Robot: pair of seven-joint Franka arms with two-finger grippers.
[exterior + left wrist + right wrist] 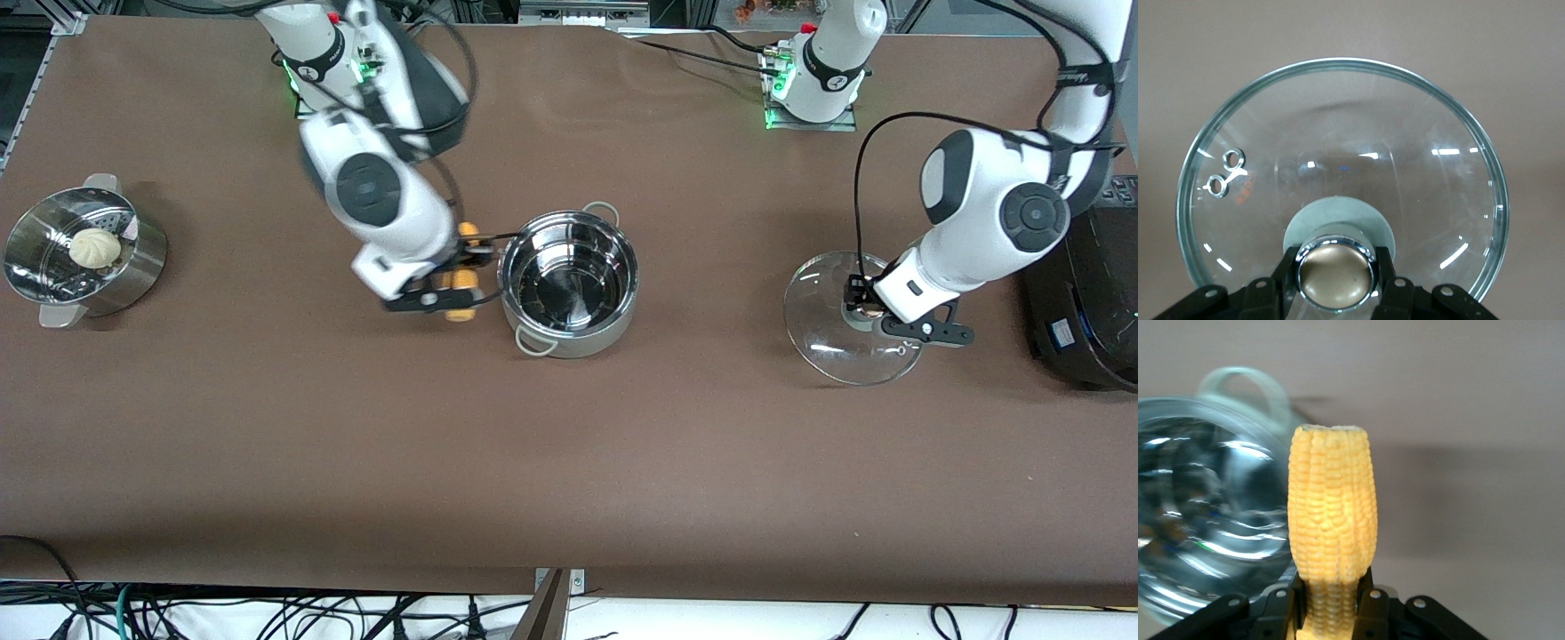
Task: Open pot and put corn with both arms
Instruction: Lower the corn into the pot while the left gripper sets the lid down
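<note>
Corn [1331,520] clamped between right fingers [1368,607] (left fingers [1286,277] pinching lid knob [1335,273]).

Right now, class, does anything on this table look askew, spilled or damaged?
Nothing is spilled or damaged. The only thing askew is the lid: the left tool grips its knob and holds it tilted, off the open, empty pot. The right tool holds the corn beside the pot.
</note>
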